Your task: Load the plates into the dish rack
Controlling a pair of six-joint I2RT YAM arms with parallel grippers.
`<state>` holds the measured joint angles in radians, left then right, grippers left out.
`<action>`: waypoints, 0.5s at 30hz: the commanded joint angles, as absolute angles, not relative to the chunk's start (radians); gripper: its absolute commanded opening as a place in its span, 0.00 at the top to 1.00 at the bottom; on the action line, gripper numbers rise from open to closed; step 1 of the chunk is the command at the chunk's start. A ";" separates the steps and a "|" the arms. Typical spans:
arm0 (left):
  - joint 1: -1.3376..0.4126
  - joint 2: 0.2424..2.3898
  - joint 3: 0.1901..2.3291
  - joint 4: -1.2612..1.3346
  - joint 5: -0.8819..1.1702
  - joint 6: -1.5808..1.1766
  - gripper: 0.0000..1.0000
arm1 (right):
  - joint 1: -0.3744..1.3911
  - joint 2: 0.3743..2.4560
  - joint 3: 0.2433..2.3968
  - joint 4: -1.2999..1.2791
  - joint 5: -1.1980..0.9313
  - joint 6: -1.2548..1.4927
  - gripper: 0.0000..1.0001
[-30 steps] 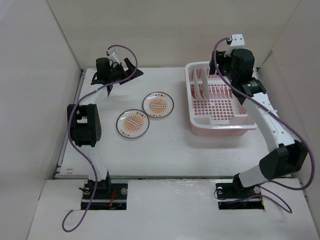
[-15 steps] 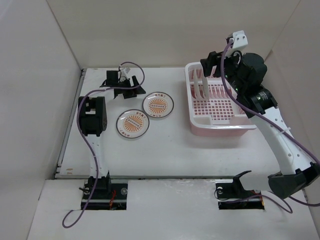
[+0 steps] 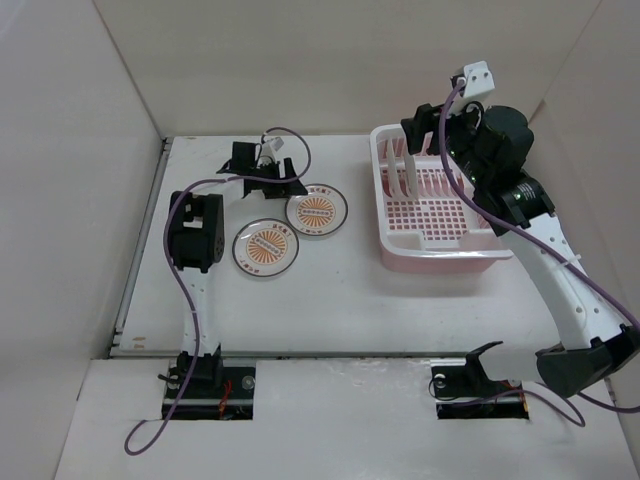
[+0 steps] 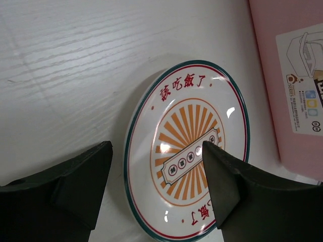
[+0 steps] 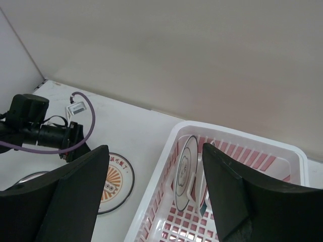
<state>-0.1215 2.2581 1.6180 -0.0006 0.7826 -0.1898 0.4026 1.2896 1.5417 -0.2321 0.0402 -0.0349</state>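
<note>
Two plates with orange sunburst centres lie flat on the table: the far one (image 3: 316, 209) and the near one (image 3: 265, 247). My left gripper (image 3: 290, 180) is open and low over the far plate's left edge. In the left wrist view the far plate (image 4: 189, 151) lies between and beyond the open fingers of my left gripper (image 4: 157, 147). The pink dish rack (image 3: 440, 262) holds two upright plates: the ringed one (image 3: 393, 170) and the dark-rimmed one (image 3: 409, 172). My right gripper (image 3: 422, 135) is open and empty, raised above the rack's back left corner.
The rack's pink wall with a label (image 4: 298, 75) stands just right of the far plate. In the right wrist view my right gripper (image 5: 154, 148) looks down on the rack's pale rim (image 5: 227, 132), the ringed plate (image 5: 187, 169) and the left arm (image 5: 40, 132). White walls enclose the table.
My left gripper has swung right from the table's back left to the far sunburst plate. My right arm rose higher above the rack within the last second and has since held still.
</note>
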 commanded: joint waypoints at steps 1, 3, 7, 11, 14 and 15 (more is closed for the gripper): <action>-0.132 2.244 1.629 -0.066 0.738 -0.152 0.30 | 0.411 1.281 1.546 -0.196 0.025 -0.049 0.21; -0.132 2.244 1.641 -0.093 0.707 -0.173 0.32 | 0.411 1.272 1.546 -0.187 0.025 -0.049 0.20; -0.132 2.253 1.651 -0.113 0.687 -0.183 0.34 | 0.402 1.272 1.546 -0.187 0.025 -0.058 0.20; -0.132 2.263 1.651 -0.124 0.664 -0.195 0.43 | 0.402 1.240 1.537 -0.187 0.035 -0.067 0.19; -0.132 2.282 1.660 -0.135 0.664 -0.195 0.52 | 0.402 1.230 1.528 -0.178 0.044 -0.067 0.18; -0.132 2.283 1.660 -0.144 0.664 -0.204 0.58 | 0.402 1.230 1.528 -0.178 0.044 -0.067 0.18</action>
